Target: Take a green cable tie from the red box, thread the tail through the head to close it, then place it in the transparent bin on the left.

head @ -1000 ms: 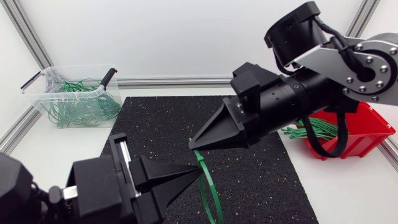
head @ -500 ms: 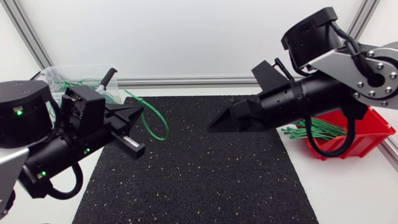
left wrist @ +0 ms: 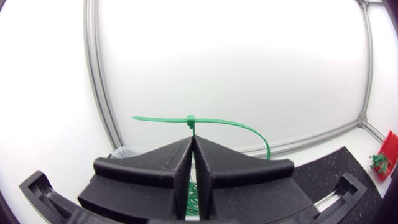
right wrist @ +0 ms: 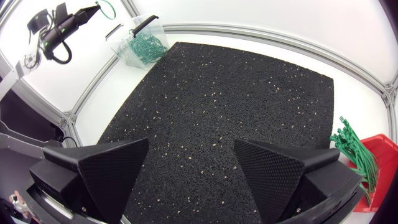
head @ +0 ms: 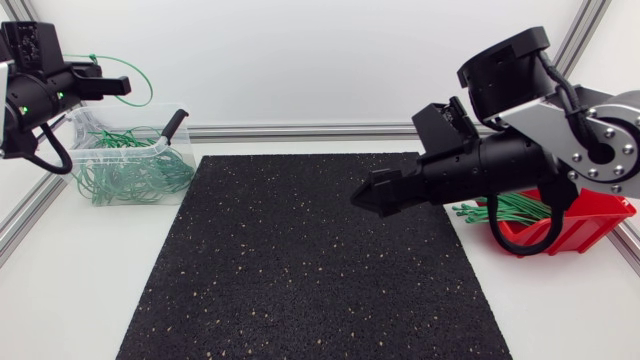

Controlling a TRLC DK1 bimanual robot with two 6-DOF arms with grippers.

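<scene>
Our left tool [head: 120, 87] is shut tight on one green cable tie [left wrist: 191, 119], pinching its band from both sides. We hold it up high at ten o'clock on the counter [head: 80, 280], over the transparent bin [head: 62, 128]. We think it is held there so the tie can drop straight in when the tool lets go. The bin sits at ten o'clock from the black mat [head: 310, 260], and a pile of green ties [head: 130, 172] already lies in it.

Our right tool [head: 364, 198] is wide open and holds nothing. It hangs over the three o'clock side of the mat, near the red box [head: 600, 222]. We think it waits there to be out of the way and close to the spare ties [head: 505, 208] that stick out of the box.

The tie we hold is thin, bright green and bendy. It curves round in a loop. In the left wrist view a small square head sits just above the tool's tip, and a short straight tail pokes out past it. So the tie looks closed to us, and only the drop is left.
</scene>
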